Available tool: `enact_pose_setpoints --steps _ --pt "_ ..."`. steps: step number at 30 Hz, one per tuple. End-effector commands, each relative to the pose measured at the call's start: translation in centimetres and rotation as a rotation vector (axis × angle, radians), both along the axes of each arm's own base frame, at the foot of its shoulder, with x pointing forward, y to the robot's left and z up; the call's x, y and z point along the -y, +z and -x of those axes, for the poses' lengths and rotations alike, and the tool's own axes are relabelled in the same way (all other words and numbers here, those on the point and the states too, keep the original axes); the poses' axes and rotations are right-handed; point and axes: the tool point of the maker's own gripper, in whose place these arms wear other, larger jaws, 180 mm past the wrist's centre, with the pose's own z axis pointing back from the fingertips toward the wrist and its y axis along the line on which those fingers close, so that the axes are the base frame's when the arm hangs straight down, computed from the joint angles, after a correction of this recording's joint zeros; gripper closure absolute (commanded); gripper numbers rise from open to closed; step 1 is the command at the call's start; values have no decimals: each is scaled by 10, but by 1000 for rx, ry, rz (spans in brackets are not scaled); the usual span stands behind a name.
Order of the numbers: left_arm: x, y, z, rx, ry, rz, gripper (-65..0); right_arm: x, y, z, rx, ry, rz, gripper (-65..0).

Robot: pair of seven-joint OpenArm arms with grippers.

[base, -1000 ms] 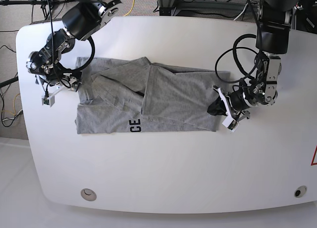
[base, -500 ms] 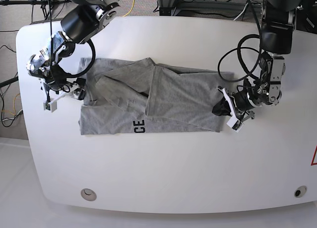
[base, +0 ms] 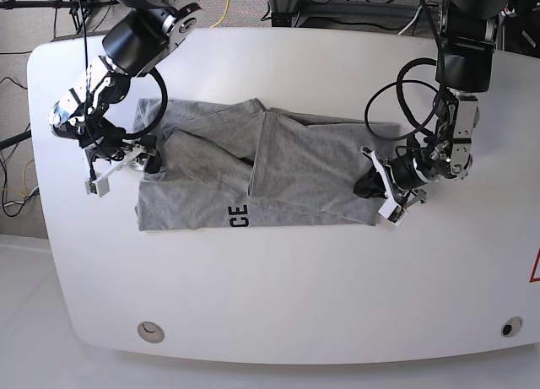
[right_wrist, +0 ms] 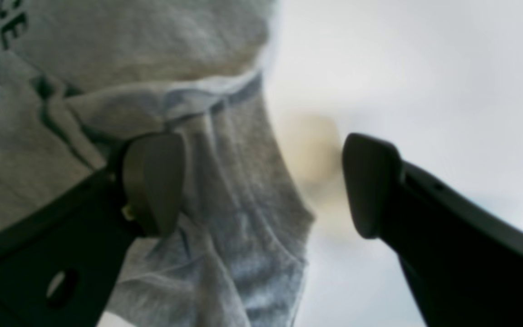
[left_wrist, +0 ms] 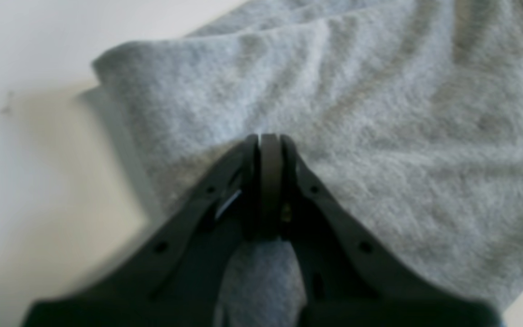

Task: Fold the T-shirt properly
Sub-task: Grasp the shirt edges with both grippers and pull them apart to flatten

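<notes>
- One white tabletop [base: 295,305] is seen, and one grey T-shirt [base: 287,165] is spread on its middle, partly folded, with black letters [base: 240,215] near the front edge.
- Two claws are counted. The left claw [left_wrist: 268,138] is shut but empty, over the shirt near its edge.
- The right claw [right_wrist: 261,181] is spread wide over the other end, holding nothing.
- A fold seems to be under way; next, that end likely must be gripped.
</notes>
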Motion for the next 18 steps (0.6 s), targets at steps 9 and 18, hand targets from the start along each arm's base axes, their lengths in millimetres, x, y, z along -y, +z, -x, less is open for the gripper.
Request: enact_pose_setpoints --steps 9,18 --pt "5 14 -11 42 -3 18 0 -7 0 5 -46 32 -37 -513" --pt "6 7 -3 22 -4 19 0 -29 4 -1 -38 111 -68 -513"
